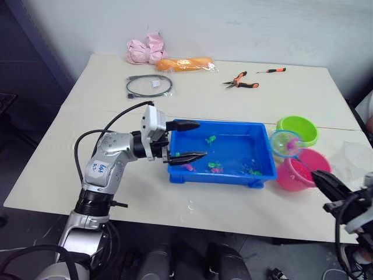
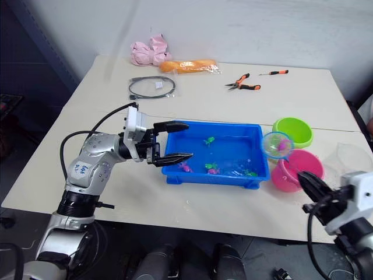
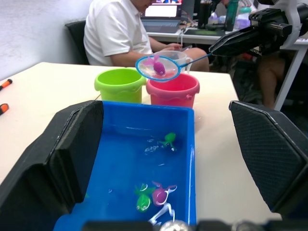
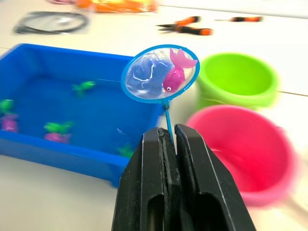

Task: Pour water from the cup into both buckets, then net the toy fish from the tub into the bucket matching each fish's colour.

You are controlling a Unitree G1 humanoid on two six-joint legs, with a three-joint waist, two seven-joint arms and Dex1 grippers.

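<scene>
One pink fish in the net, two buckets beside it

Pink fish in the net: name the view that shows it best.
The right wrist view: the pink fish lies large and unblocked in the net, tail up, just beyond the right gripper. The left wrist view shows it smaller, above the pink bucket. Both eye views show only a tiny pink speck.

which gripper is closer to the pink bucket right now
Right. The right gripper sits just beside the pink bucket, holding the net. The left gripper is open at the far end of the tub.
</scene>
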